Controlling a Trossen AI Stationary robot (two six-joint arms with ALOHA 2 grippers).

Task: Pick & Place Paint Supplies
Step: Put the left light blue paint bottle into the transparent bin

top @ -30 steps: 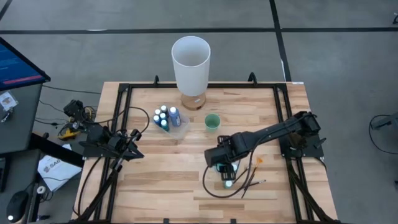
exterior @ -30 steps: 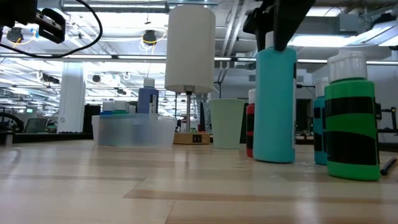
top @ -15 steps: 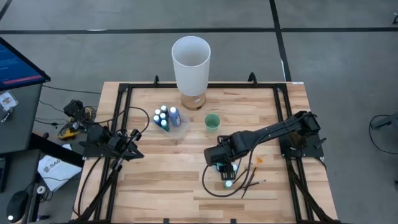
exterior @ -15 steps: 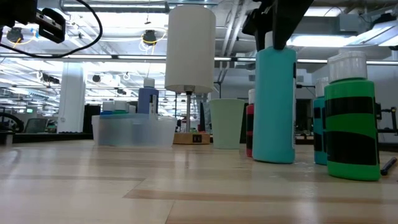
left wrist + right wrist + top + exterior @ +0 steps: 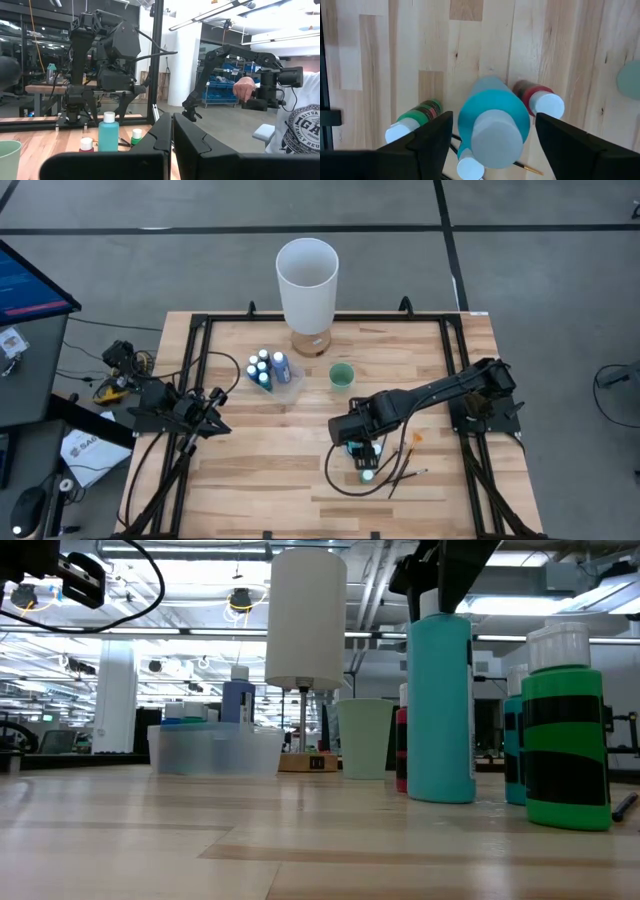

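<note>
The task is part done, by my judgement: several small bottles (image 5: 265,367) already stand in the clear tray (image 5: 287,377) on the far left part of the table (image 5: 260,470), while four bottles and the brushes (image 5: 405,471) wait near the right. My right gripper (image 5: 360,448) hangs directly above the teal bottle (image 5: 492,125), fingers (image 5: 432,137) spread wide on either side of its cap and gripping nothing. That bottle is the tallest of the group, upright, with a pale cap. A red bottle (image 5: 537,99) stands just beside it, a green one (image 5: 412,122) on its other side and a smaller one (image 5: 469,170) close against it. My left gripper (image 5: 215,412) waits at the left edge, fingers (image 5: 190,145) pressed together and empty. Remaining: close on the teal bottle, carry it to the tray, then clear the rest.
</note>
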